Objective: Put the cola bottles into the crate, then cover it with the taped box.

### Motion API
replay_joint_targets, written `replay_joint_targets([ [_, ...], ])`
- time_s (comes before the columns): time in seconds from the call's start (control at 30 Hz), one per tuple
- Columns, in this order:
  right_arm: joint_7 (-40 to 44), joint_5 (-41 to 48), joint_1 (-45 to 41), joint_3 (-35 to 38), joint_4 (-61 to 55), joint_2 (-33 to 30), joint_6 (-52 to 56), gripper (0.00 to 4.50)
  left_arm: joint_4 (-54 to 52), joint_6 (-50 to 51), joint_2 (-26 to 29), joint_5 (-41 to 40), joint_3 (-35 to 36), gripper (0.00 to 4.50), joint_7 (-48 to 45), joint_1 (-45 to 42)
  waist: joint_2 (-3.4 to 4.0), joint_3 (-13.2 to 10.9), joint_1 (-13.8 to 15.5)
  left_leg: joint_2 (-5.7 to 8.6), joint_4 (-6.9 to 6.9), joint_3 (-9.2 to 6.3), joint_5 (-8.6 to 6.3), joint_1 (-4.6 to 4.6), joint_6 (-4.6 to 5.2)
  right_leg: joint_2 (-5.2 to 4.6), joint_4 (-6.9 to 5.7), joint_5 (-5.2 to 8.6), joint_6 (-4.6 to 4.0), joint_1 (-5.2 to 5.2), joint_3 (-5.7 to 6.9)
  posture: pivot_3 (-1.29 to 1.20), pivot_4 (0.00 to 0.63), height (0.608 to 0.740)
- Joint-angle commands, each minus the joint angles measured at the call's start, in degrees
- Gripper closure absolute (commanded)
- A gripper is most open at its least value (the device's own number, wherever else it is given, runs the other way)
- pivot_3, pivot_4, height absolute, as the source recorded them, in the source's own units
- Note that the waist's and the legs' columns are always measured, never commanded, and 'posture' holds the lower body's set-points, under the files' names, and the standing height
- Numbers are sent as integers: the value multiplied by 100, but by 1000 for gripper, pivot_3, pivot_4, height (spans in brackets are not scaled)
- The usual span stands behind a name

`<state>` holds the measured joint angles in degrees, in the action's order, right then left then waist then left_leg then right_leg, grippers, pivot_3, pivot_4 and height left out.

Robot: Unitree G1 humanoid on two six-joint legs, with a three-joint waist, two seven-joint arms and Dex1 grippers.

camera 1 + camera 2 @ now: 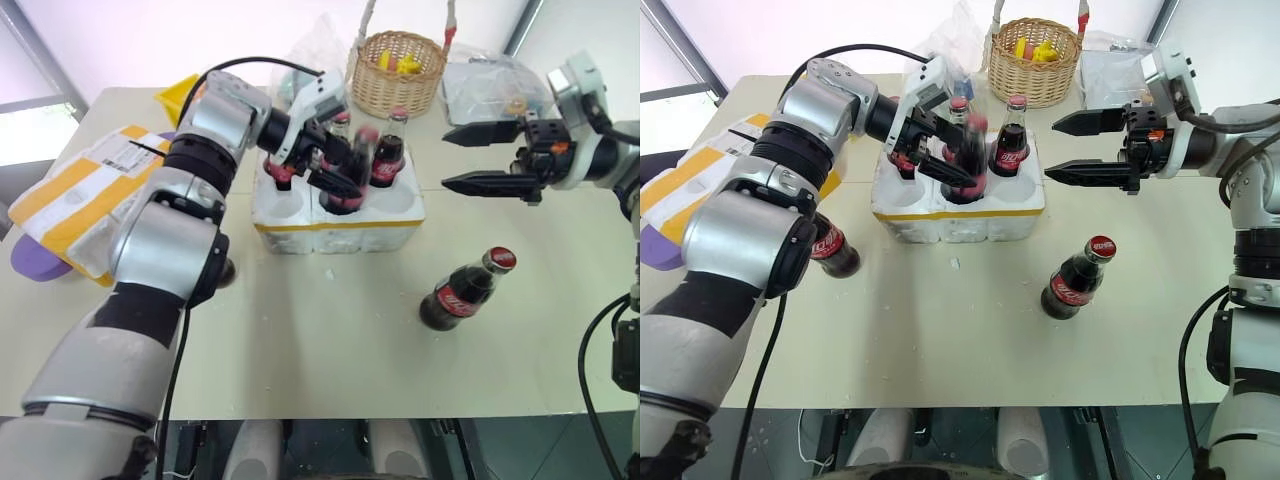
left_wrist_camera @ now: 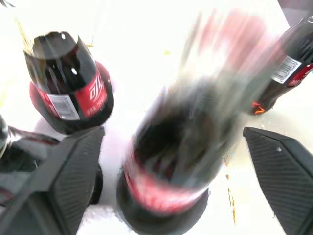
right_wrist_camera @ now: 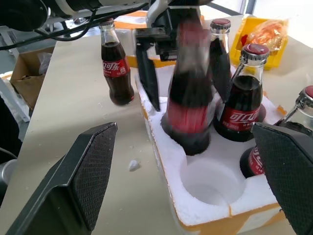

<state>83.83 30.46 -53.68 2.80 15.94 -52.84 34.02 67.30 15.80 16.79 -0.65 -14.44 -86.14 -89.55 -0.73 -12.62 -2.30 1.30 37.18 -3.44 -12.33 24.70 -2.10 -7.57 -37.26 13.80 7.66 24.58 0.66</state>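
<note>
Looking down from the head camera, I had the left gripper over the crate, fingers spread apart on either side of a blurred cola bottle that sat in a front hole of the foam, not pinched by either pad as far as I could see. Three more bottles stood in the crate around it, one of them by the right rear corner. Another bottle was standing on the table in front of the crate toward my right side, well apart from it, and one more stood on the left, half hidden behind the left arm. My right gripper hung off to the right of the crate, jaws wide apart with nothing between them. The taped box lay at the far left of the table, partly over the edge, and a wicker basket sat behind the crate.
</note>
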Motion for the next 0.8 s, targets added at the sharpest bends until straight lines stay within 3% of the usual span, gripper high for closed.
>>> replay_joint_targets([
  [0.03,-9,18,-228,166,31,-1,-102,0,-94,20,6,-19,208,24,-22,-220,0,0,-4,0,1,0,0,0,0,0,0,0,0,0,0,0,150,737],
  [0.57,27,-65,-320,120,244,116,-205,0,-14,426,184,-5,546,24,-315,-1116,0,0,-16,0,0,0,0,0,0,0,0,0,1,0,0,0,150,737],
  [0.8,71,-88,-339,95,346,165,-218,0,-175,971,958,92,527,24,-501,-1897,0,0,-26,-1,-4,0,0,-1,0,1,1,0,1,1,0,0,150,737],
])
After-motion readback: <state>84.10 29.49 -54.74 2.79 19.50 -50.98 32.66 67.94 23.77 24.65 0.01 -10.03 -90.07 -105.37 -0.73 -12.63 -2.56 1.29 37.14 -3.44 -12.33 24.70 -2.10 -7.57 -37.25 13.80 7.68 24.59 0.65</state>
